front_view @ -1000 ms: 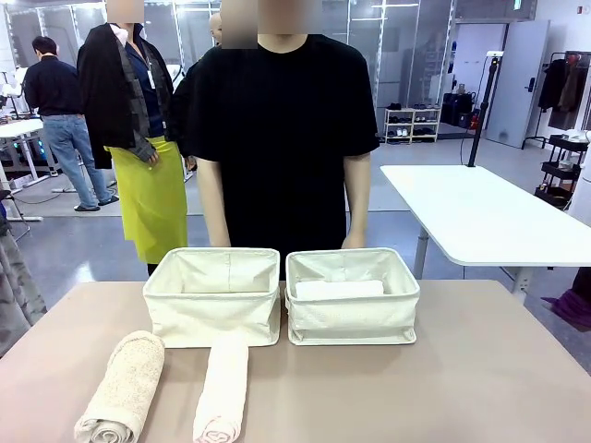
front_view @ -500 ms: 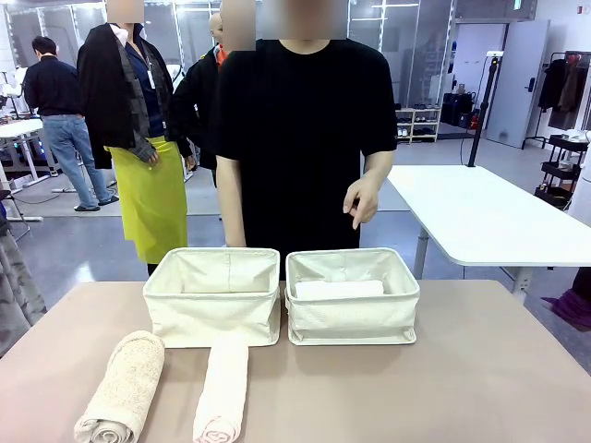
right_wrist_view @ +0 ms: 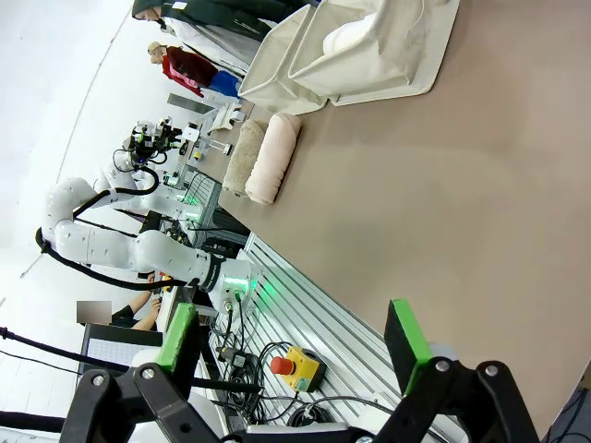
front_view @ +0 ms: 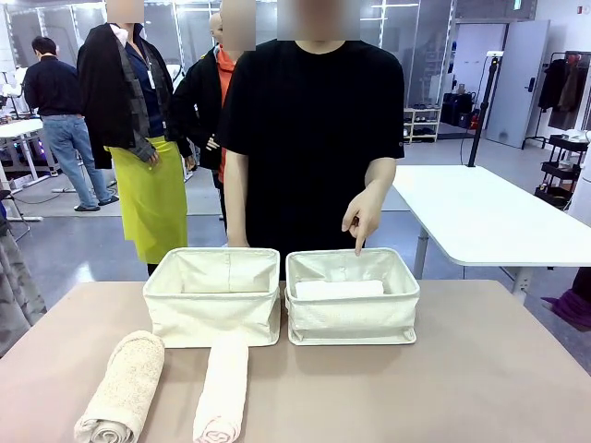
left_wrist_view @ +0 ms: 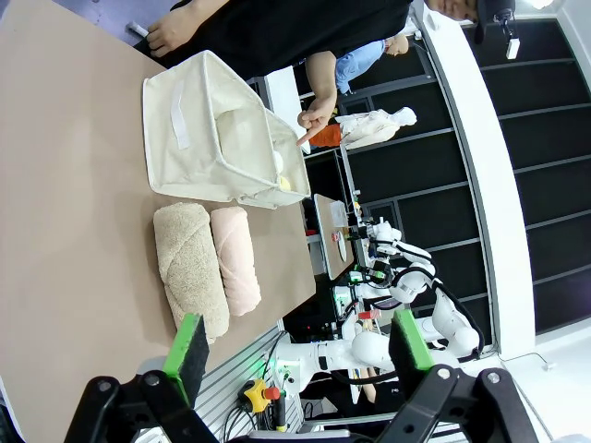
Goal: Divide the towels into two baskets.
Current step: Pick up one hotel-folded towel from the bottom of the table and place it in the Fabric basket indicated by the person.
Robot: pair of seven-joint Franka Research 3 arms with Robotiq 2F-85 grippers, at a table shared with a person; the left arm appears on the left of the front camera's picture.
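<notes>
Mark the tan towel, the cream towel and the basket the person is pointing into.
tan towel (front_view: pixel 125 380): front view, middle of the roll.
cream towel (front_view: pixel 223 383): front view, middle of the roll.
right basket (front_view: pixel 351 318): front view, its front wall.

The front camera looks low and close across the surface toward the person, while both wrist cameras sit farther back, rolled sideways, all three sharing the baskets and two rolled towels.

I'm running a robotics lab rig, my tan table on grey floor, white worktable off its far right corner, glass-walled bays and storage rack beyond it, yellow emergency-stop box and cabling off its near edge.
</notes>
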